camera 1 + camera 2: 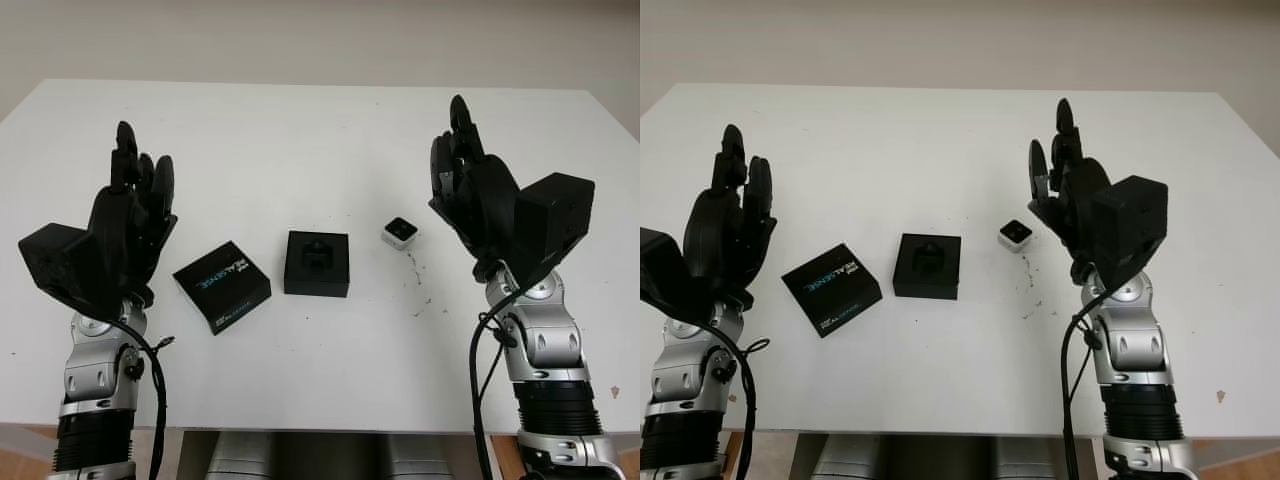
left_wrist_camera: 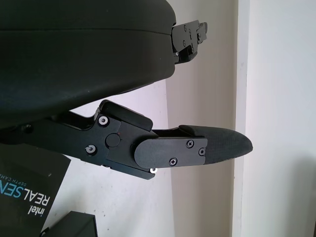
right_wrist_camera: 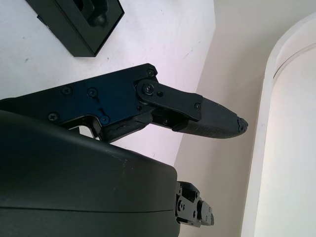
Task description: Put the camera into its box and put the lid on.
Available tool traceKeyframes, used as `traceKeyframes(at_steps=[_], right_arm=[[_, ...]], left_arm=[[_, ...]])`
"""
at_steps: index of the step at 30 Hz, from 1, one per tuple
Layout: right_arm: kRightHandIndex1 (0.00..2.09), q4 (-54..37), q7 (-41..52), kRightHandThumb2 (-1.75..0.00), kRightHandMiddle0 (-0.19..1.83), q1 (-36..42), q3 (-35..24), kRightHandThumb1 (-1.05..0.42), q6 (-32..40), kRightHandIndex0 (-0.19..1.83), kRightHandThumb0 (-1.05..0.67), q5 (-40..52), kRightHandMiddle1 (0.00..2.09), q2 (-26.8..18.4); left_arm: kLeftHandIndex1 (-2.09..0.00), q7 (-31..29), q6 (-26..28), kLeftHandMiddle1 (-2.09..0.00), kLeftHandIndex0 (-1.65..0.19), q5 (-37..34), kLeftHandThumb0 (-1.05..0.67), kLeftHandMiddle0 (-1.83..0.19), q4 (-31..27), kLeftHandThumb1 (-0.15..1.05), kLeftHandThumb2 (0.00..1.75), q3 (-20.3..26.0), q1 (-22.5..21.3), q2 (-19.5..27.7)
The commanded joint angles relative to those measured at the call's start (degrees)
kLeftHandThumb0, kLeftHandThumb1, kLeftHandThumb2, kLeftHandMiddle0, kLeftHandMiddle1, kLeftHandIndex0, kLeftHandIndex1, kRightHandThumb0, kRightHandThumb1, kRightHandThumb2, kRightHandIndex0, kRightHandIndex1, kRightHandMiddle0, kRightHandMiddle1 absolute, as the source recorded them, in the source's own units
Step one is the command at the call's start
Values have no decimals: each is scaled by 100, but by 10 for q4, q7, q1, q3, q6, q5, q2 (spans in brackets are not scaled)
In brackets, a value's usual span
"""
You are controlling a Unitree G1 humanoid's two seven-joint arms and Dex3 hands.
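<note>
A: So, where is the camera [image 1: 400,232] sitting?

B: On the white table [image 1: 300,130], right of centre. It is a small silver block with a dark face turned up, standing alone, near the right hand [image 1: 470,180] but not touching it.

A: And the box [image 1: 317,263]?

B: Just left of the camera, near the middle of the table. It is black and square, open on top, with a dark moulded insert showing inside. Camera and box are apart, with bare table between them.

A: What about the lid [image 1: 222,285]?

B: It lies flat on the table, left of the box and turned at an angle to it. It is black with pale blue lettering on top. Lid and box sit close together, a narrow gap between them. In the left wrist view the lid's [image 2: 29,197] printed corner and an edge of the box [image 2: 74,227] show beneath the hand.

A: How do the hands stand?

B: Both are raised above the table, one on each side of the three things. The left hand [image 1: 135,205] is up at the left, beyond the lid, fingers straight and holding nothing. The right hand is up at the right, beyond the camera, fingers also extended and empty. Neither touches anything on the table
</note>
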Motion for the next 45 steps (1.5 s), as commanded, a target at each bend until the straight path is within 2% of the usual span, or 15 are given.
traceKeyframes(at_steps=[1, 11, 13, 14, 15, 16, 17, 18, 19, 21, 25, 26, 31, 36, 45], right_arm=[[0, -17, -2, -70, -19, 2, -3, -105, 7, -19, -70, 2, 0, -1], [0, -7, 6, -70, -19, -1, -9, -105, -4, -19, -69, 4, 0, -8], [1, -3, 1, -61, -18, -11, -14, -105, 1, -18, -67, -1, 1, -15], [2, -1, -3, -50, -14, -17, -17, -105, 3, -16, -66, -4, 3, -19], [3, 10, -5, -45, -13, -29, -16, -105, -5, -14, -66, -17, 4, -33], [10, 19, -5, -26, 1, -37, -16, -104, -12, 0, -63, -27, 13, -43], [12, 33, 8, -19, 6, -51, -15, -104, -18, 5, -62, -31, 17, -60], [16, 44, 19, -12, 10, -62, -14, -100, -22, 12, -56, -32, 28, -72], [17, 64, 44, -8, 4, -77, -5, -96, -37, 18, -50, -41, 53, -97], [19, 112, 94, -4, 1, -112, 26, -91, -78, 22, -41, -80, 70, -153], [21, 222, 161, -3, 4, -184, 97, -84, -190, 28, -35, -171, 76, -231], [20, 243, 169, -4, 12, -199, 110, -80, -208, 30, -37, -190, 63, -242], [13, 355, 186, -5, 31, -268, 172, -77, -312, 35, -35, -274, 26, -280], [10, 414, 198, -5, 36, -307, 206, -78, -349, 34, -35, -314, 16, -287], [10, 464, 173, -6, 46, -341, 258, -79, -400, 40, -30, -392, 11, -295]], left_arm=[[0, 0, -4, 0, 19, 0, -78, 19, -9, 105, 43, 1, -4, 1], [0, -1, -9, 0, 19, 7, -78, 19, -1, 105, 46, -5, -4, 0], [0, -1, -12, 0, 19, 7, -78, 19, 0, 105, 46, -5, -4, 0], [0, -1, -13, 0, 19, 7, -78, 19, 1, 105, 46, -5, -4, 1], [0, -2, -13, 0, 19, 5, -78, 19, 1, 105, 47, -4, -4, 1], [0, -3, -13, 0, 19, 4, -78, 19, 1, 105, 46, -3, -4, 1], [0, -4, -12, 0, 19, 2, -78, 19, 1, 105, 46, -2, -4, 1], [0, -6, -11, 0, 19, 0, -78, 19, 1, 105, 46, -1, -4, 2], [0, -8, -9, 0, 19, -2, -78, 19, 1, 105, 46, 0, -4, 3], [0, -9, -9, 0, 19, -3, -78, 19, 1, 105, 45, 2, -3, 4], [0, -10, -10, 0, 19, -1, -77, 19, 2, 105, 46, 3, -1, 6], [0, -11, -8, 0, 19, -1, -78, 19, 2, 105, 46, 4, -1, 6], [0, -11, -4, 0, 19, 2, -79, 19, -3, 105, 45, 1, 5, 6], [0, -12, 0, 0, 19, 2, -78, 19, -8, 105, 46, 0, 10, 7], [0, -17, 4, 0, 19, -1, -78, 19, -5, 105, 45, 1, 6, 8]])
